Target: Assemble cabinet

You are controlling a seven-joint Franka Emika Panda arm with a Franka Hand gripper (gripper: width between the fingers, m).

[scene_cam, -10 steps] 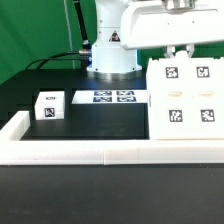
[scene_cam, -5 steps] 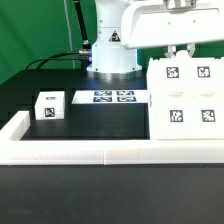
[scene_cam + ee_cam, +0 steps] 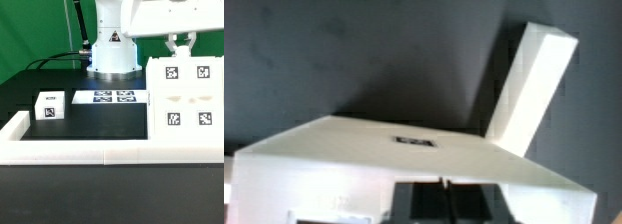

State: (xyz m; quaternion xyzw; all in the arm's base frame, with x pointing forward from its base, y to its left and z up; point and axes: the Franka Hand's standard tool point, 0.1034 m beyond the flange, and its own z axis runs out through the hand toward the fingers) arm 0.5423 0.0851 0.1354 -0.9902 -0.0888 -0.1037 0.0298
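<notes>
The cabinet (image 3: 187,98), a large white box with four square tags on its front, stands at the exterior view's right, against the rim wall. My gripper (image 3: 180,44) hangs just above the cabinet's top edge. In the wrist view its dark fingers (image 3: 478,205) meet along a thin line, shut, with nothing seen between them. Right beyond them lies a white tagged cabinet surface (image 3: 402,150). A small white tagged cube (image 3: 48,105) sits apart on the black table at the exterior view's left.
The marker board (image 3: 113,97) lies flat in front of the robot base (image 3: 112,55). A low white rim wall (image 3: 100,152) runs along the front and up the left side. A long white bar (image 3: 532,85) slants across the wrist view.
My gripper has risen a little off the cabinet's top edge. The lower tags on the cabinet's front now sit slightly lower. The small cube has not moved.
</notes>
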